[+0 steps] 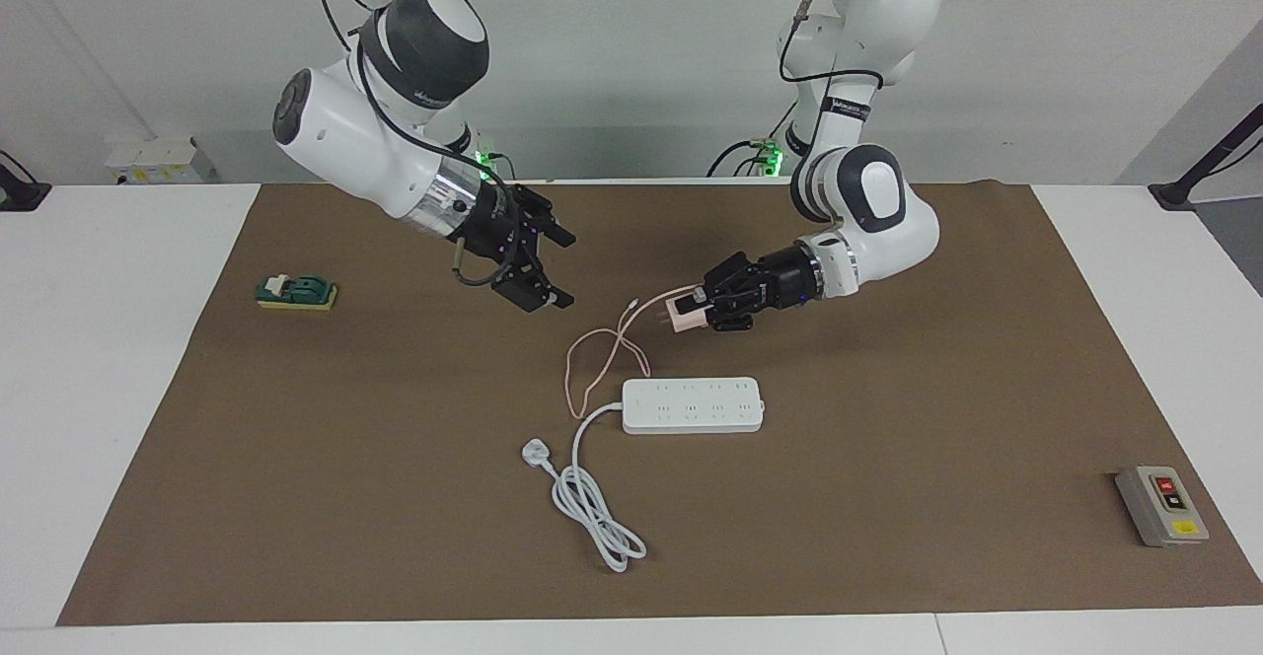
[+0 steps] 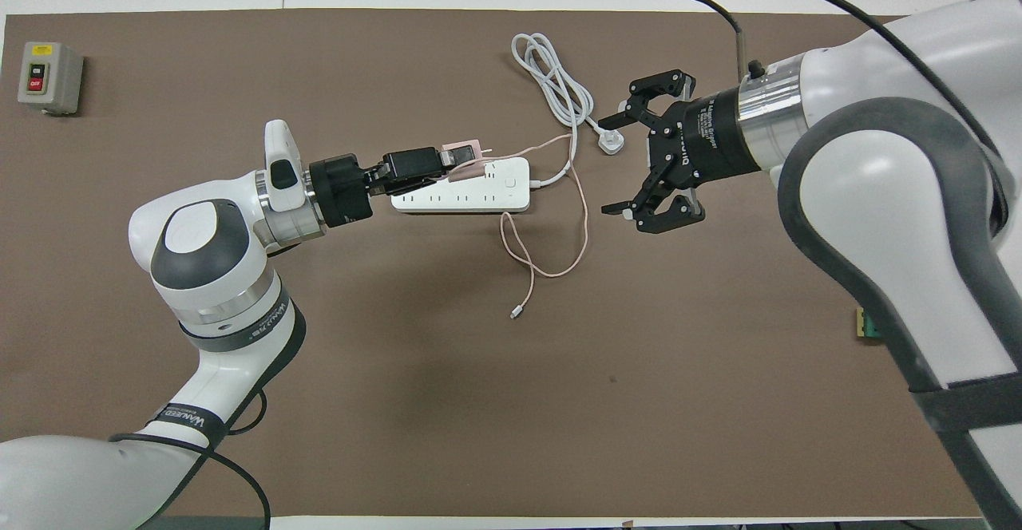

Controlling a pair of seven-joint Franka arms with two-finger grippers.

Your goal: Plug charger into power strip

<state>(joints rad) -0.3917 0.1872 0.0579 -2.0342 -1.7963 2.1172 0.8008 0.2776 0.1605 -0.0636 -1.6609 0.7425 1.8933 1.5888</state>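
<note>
Facing view: left gripper [image 1: 703, 311] clenched on the small pink cube charger [image 1: 683, 314], raised above the brown mat [image 1: 888, 418], its thin pink cable [image 1: 592, 359] looping down beside the flat white power strip [image 1: 693, 404]. Right gripper [image 1: 553, 265] hangs over the mat, fingers spread, holding nothing.

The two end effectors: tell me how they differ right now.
The left end effector is shut on the charger, held in the air; the right end effector is open and holds nothing. The left one hangs over the power strip; the right one waits over bare mat. Both are black, two-fingered and raised.
</note>
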